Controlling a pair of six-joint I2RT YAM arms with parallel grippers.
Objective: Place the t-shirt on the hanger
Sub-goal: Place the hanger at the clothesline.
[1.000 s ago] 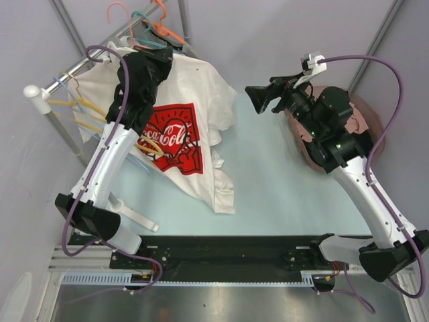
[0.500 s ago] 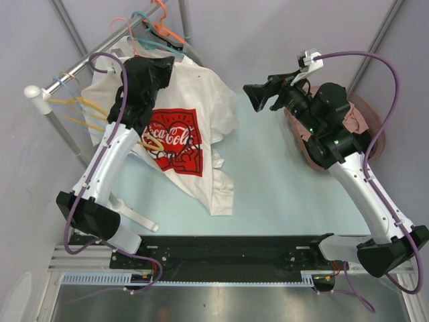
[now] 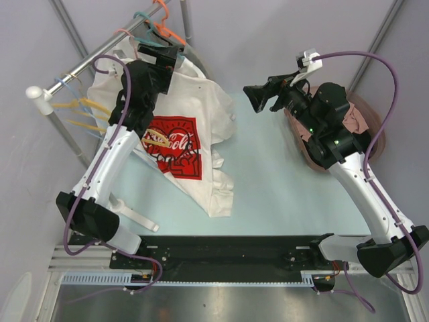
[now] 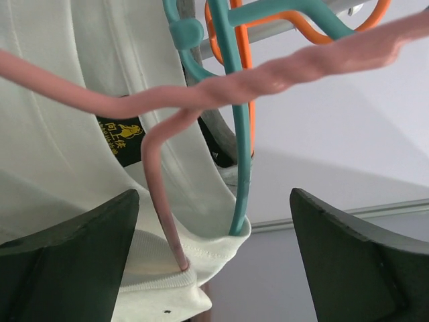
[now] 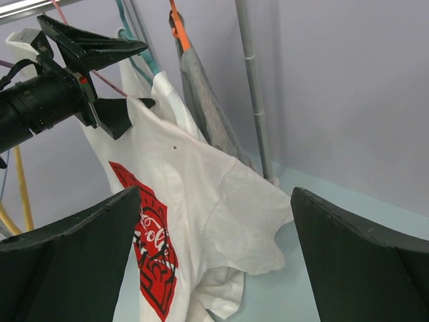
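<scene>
The t-shirt (image 3: 201, 107) hangs at the upper left of the top view, with the hanger (image 4: 161, 201) threaded into its collar and its hem slumped on the table (image 3: 268, 181). The left claw (image 4: 215, 194) gapes open with the hanger's wire between its fingers — gripping nothing. The right claw (image 5: 214, 194) is open, empty and well apart. The likely risk is that a retreating finger snags that wire or the teal hanger (image 4: 238, 134) and drags the shirt off.
</scene>
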